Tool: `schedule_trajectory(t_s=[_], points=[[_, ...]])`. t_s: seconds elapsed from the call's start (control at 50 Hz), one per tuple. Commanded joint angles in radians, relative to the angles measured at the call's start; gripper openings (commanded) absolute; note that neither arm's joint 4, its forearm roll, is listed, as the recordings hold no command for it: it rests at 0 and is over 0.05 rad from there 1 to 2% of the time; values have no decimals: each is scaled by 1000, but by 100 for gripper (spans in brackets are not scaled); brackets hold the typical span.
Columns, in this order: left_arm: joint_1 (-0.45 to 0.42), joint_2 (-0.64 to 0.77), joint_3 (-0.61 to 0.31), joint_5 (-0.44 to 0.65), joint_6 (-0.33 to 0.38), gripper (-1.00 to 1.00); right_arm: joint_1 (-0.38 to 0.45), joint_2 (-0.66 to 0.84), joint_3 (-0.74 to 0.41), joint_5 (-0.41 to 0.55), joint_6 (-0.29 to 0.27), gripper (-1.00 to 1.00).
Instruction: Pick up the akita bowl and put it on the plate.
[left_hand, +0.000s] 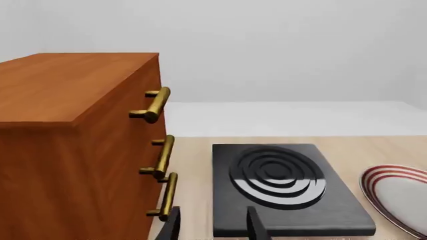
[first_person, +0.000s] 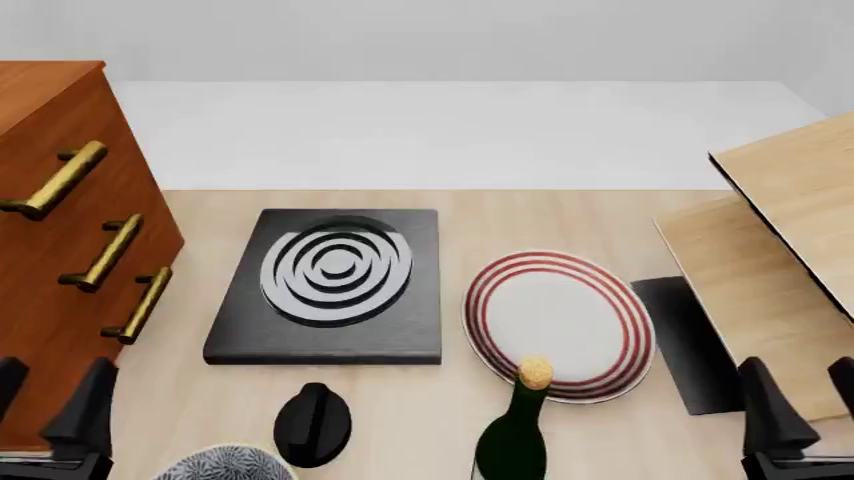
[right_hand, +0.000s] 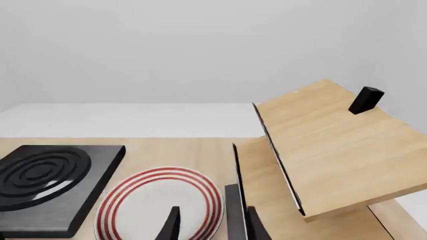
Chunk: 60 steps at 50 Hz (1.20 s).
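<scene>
Light wooden table (first_person: 574, 215) against a white backdrop. The patterned black-and-white akita bowl (first_person: 224, 464) sits at the near edge, left of the large white red-ringed plate (first_person: 558, 322), well apart from it. Left gripper (first_person: 47, 410) and right gripper (first_person: 801, 410) hang near the front corners, jaws parted, holding nothing.

The left pincer (first_person: 47, 405) sits low at the front view's near left corner, the right pincer (first_person: 801, 405) at its near right. Both hold nothing, fingers apart, seemingly open, though cropped.
</scene>
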Motion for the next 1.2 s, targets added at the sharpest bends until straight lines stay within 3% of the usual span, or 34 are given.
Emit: schedule_trajectory(t_s=[0.02, 0.08, 0.1, 0.16, 0.24, 0.28, 0.32, 0.36, 0.4, 0.44, 0.48, 0.66, 0.72, 0.76, 0.8, 0.84, 0.86, 0.92, 0.94, 1.04, 1.2], points=[[-28, 5, -31, 49, 3, 100, 0, 5, -3, -1, 0, 100], [-31, 10, -32, 68, -25, 100, 0, 5, -3, -1, 0, 100], [-57, 27, -47, 89, -71, 100, 0, 5, -3, -1, 0, 100], [-91, 72, -58, 94, -99, 100, 0, 5, -3, -1, 0, 100], [-154, 78, -108, 175, -75, 100, 0, 5, -3, -1, 0, 100], [-165, 117, -133, 203, -128, 100, 0, 5, -3, -1, 0, 100], [-193, 97, -178, 288, -76, 100, 0, 5, -3, -1, 0, 100], [-184, 105, -211, 347, -101, 100, 0, 5, -3, -1, 0, 100], [-206, 107, -240, 395, -63, 100, 0, 5, -3, -1, 0, 100], [-210, 115, -266, 441, -101, 100, 0, 5, -3, -1, 0, 100], [-238, 115, -293, 498, -74, 100, 0, 5, -3, -1, 0, 100], [-263, 144, -413, 637, -80, 100, 0, 5, -3, -1, 0, 100], [-261, 159, -457, 684, -61, 100, 0, 5, -3, -1, 0, 100], [-264, 169, -481, 716, -7, 100, 0, 5, -3, -1, 0, 100], [-239, 182, -511, 750, -21, 100, 0, 5, -3, -1, 0, 100], [-248, 182, -525, 778, 16, 100, 0, 5, -3, -1, 0, 100], [-246, 191, -530, 802, -11, 100, 0, 5, -3, -1, 0, 100], [-239, 192, -551, 842, 6, 100, 0, 5, -3, -1, 0, 100], [-238, 198, -557, 859, -29, 100, 0, 5, -3, -1, 0, 100], [-278, 203, -567, 899, -33, 100, 0, 5, -3, -1, 0, 100], [-330, 210, -523, 934, -59, 100, 0, 5, -3, -1, 0, 100]])
